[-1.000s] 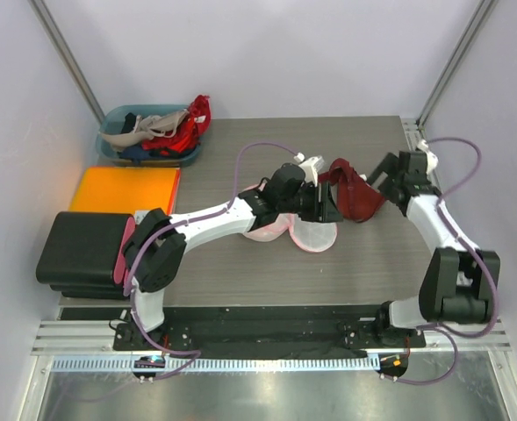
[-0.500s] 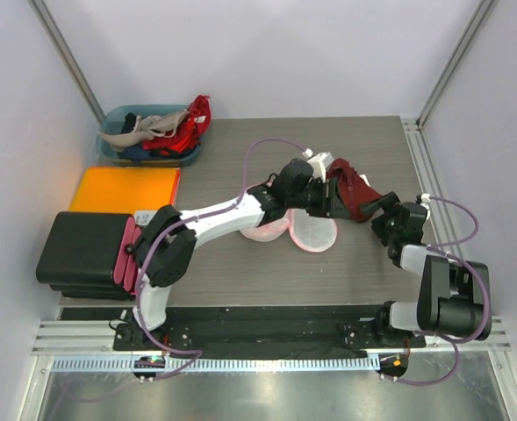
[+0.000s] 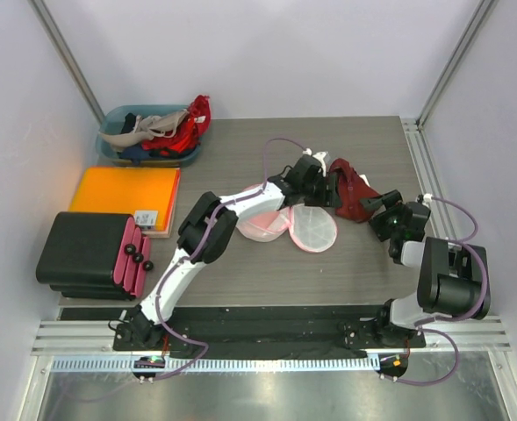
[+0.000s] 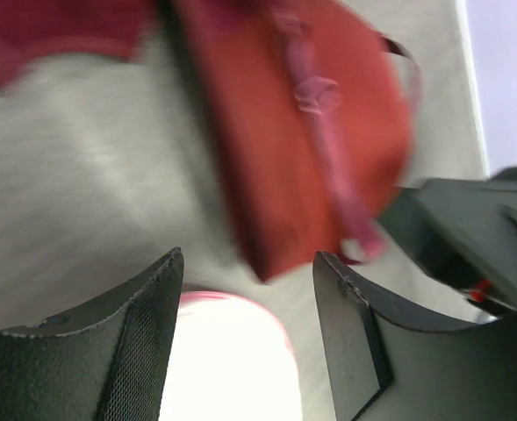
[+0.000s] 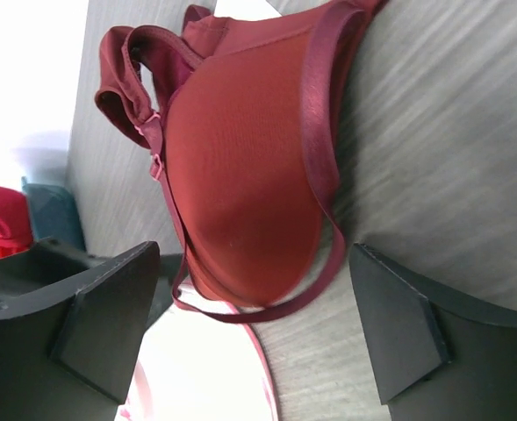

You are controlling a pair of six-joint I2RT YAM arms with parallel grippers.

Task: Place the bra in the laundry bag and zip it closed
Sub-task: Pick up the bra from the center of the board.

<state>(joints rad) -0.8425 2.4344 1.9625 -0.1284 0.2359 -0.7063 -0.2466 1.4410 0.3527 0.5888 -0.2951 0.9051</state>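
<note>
Top external: dark red bra (image 3: 353, 195) on table (image 3: 240, 272), just beside opened laundry bag (image 3: 313, 230). Left gripper (image 3: 330, 189), right gripper (image 3: 374, 204) flank bra; both spread wide, holding nothing.

Dark red bra (image 5: 240, 167) with glossy maroon straps, white laundry bag (image 3: 313, 230) rimmed in pink, grey wood-grain desk (image 3: 240, 272), teal bin (image 3: 115, 114), orange board (image 3: 126, 189), black case (image 3: 78, 250)

L tool (image 4: 249, 263) & R tool (image 5: 256, 263): jaws apart.
</note>
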